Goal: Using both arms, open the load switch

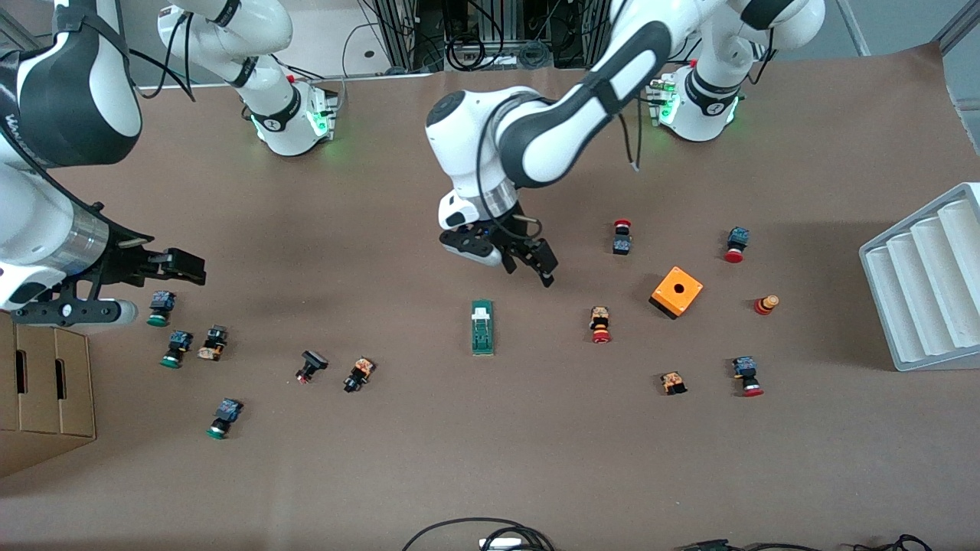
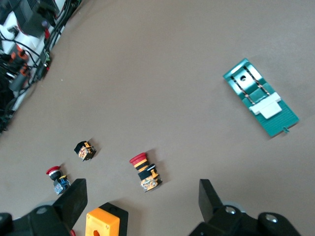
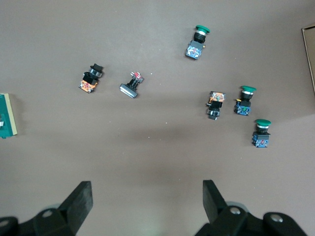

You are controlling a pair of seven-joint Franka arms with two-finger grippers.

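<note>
The load switch (image 1: 482, 327) lies flat mid-surface, a small, stiff, light plastic block that looks likely to skid, so I'd pinch its long green sides with one claw and work the white slider with the other. The left claw (image 1: 528, 264) hangs open just above and beside it, toward the orange box (image 1: 676, 291). The right claw (image 1: 172, 268) waits open over the green push-buttons (image 1: 170, 337) at the right arm's end.

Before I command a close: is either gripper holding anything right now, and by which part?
Nothing is held. The left gripper hangs open above the table near the load switch, which lies untouched. The right gripper is open and empty at the right arm's end.
</note>
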